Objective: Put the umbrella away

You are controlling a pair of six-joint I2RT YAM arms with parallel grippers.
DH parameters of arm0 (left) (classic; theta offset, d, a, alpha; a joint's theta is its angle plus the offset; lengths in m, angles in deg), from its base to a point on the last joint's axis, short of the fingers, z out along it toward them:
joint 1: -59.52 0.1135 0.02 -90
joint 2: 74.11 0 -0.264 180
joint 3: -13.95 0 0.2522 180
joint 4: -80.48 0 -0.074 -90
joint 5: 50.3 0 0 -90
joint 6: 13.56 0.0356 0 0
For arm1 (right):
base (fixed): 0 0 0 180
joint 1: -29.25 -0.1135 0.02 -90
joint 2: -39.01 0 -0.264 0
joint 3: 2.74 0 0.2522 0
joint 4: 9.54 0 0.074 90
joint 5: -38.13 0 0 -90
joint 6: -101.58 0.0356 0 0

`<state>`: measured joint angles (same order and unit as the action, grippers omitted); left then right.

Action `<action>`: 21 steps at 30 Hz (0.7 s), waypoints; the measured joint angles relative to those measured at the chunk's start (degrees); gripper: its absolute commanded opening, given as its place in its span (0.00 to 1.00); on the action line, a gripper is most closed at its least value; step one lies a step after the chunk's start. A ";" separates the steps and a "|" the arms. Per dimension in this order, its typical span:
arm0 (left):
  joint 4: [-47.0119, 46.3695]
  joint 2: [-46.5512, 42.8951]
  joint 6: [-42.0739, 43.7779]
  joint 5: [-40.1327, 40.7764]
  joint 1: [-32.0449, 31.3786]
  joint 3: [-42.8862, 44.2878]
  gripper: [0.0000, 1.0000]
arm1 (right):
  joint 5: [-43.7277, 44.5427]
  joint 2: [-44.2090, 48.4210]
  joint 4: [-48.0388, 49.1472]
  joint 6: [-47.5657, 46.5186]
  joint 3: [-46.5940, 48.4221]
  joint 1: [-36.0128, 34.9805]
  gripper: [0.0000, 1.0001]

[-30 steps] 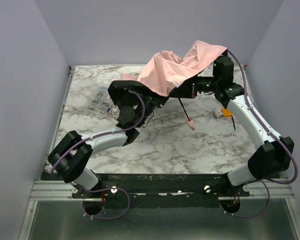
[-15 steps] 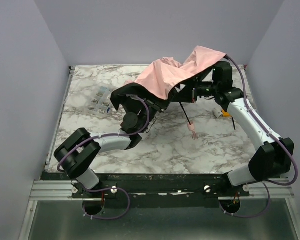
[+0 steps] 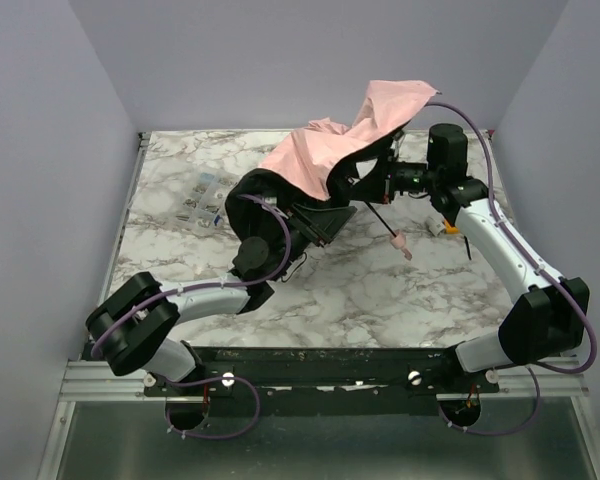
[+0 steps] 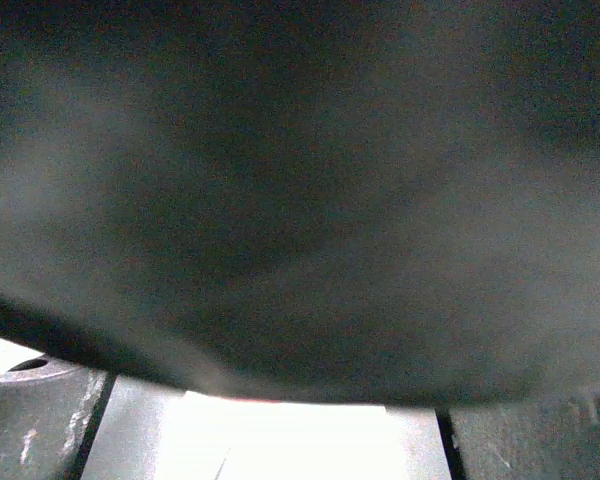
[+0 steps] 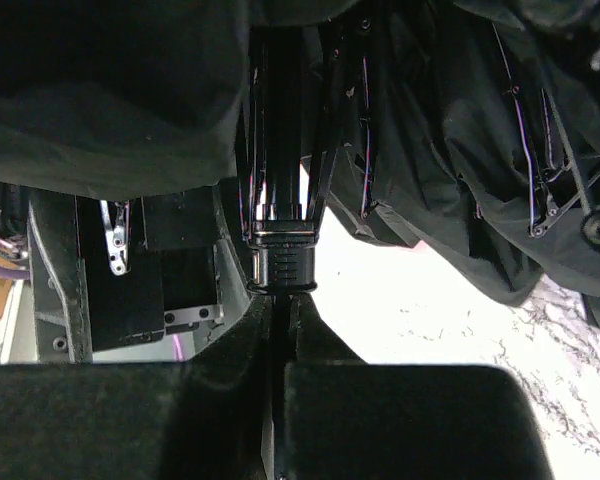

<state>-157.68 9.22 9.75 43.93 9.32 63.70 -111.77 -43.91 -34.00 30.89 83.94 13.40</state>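
The umbrella [image 3: 325,160] was half-open, held up over the far middle of the table [image 3: 380,290], pink side up, with the handle [image 3: 401,243] hanging down toward the marble. Right gripper [image 5: 280,300] was clamped tight on the thin shaft just under the black collar [image 5: 283,262], I'd guess to steady it while the canopy gets collapsed. Left gripper [image 3: 322,222] sat tucked under the canopy's near edge. Its camera saw only dark lining [image 4: 300,200], but it was wide open, not pinching fabric.
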 measured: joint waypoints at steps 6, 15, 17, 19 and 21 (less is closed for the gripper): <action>7.10 -1.99 3.74 0.63 -0.52 0.52 0.67 | 0.76 0.50 2.10 0.17 -0.17 0.24 0.01; 9.27 -3.41 9.09 10.73 -0.94 1.11 0.76 | 0.76 1.42 4.72 1.01 -2.71 0.22 0.01; 9.99 -3.37 10.12 12.44 -0.94 2.10 0.75 | 0.85 1.42 5.11 1.40 -3.50 0.22 0.01; 10.05 -3.02 10.88 13.94 -0.96 5.03 0.73 | 1.03 1.42 5.09 1.66 -4.02 0.24 0.01; 10.40 -2.23 11.43 15.67 -0.98 7.78 0.68 | 1.44 1.42 5.07 1.70 -4.13 0.24 0.01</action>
<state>-147.28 6.99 21.18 59.60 8.34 71.48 -110.33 -42.49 -28.93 32.59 79.81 13.64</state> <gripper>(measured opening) 0.741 0.038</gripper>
